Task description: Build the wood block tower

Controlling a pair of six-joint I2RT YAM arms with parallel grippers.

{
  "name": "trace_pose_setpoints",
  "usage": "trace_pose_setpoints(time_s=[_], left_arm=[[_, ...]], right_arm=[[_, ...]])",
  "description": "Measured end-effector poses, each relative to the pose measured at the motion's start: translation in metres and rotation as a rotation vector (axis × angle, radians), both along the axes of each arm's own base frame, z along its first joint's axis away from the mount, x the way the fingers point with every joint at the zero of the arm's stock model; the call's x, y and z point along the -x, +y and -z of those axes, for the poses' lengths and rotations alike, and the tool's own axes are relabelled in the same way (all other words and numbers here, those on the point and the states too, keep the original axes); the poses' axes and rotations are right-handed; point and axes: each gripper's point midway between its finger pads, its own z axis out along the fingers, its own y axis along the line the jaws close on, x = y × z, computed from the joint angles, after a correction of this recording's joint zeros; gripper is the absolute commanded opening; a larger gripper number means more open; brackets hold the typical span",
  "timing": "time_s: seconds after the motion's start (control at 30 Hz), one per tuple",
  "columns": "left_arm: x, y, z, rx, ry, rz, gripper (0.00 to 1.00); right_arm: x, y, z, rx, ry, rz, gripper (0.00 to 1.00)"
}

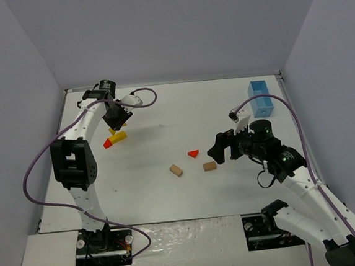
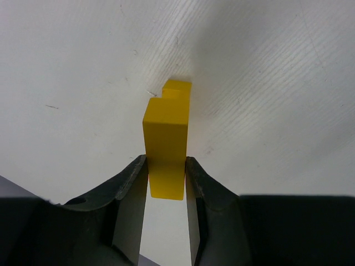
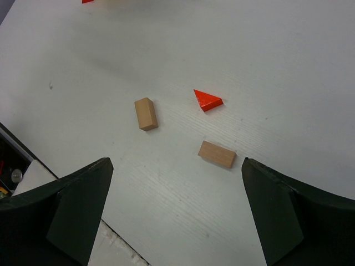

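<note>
From above, the left gripper (image 1: 115,118) hangs at the counter's (image 1: 158,197) far left, over a yellow piece (image 1: 119,136) touching a red wedge (image 1: 107,143). A light-blue box (image 1: 261,98) stands far right. Only the left wrist view shows the grip: narrow jaws clamp a yellow block (image 2: 165,133). The right wrist view shows the right gripper (image 3: 176,166) spread wide and empty above a tan block (image 3: 146,113), a second tan block (image 3: 217,154) and a second red wedge (image 3: 208,100), all lying apart.

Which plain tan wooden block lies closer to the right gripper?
The tan wooden block just right of the red triangular wedge; the other tan block lies farther left.
</note>
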Motion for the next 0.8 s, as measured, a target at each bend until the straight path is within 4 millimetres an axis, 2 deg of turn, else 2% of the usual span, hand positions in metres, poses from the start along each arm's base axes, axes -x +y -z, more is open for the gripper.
trace_pose_setpoints(time_s=[0.4,0.8], left_arm=[[0.001,0.002,0.002,-0.024,0.004,0.058,0.0],[0.0,0.008,0.033,-0.061,0.075,0.061,0.0]], right_arm=[[0.004,0.0,0.011,0.011,0.021,-0.004,1.0],[0.006,0.0,0.017,0.018,0.031,-0.007,1.0]])
